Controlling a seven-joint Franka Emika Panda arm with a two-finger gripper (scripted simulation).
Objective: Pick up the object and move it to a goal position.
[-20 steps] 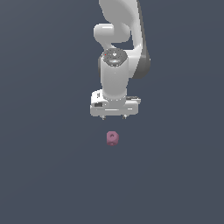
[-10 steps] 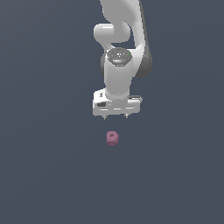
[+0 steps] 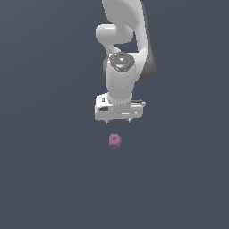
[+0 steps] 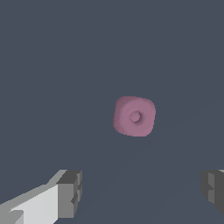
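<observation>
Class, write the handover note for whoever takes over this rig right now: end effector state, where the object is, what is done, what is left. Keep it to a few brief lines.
End effector: open and empty; in the wrist view its fingers stand wide apart with nothing between them.
Object: the pink lump lies on the dark surface, apart from the end effector, just below it in the exterior view. In the wrist view it is ahead of the fingers, not between them.
Done: nothing grasped yet.
Left: bring the fingers around the lump, close, lift and carry it to the goal. No goal marker shows in either view.
</observation>
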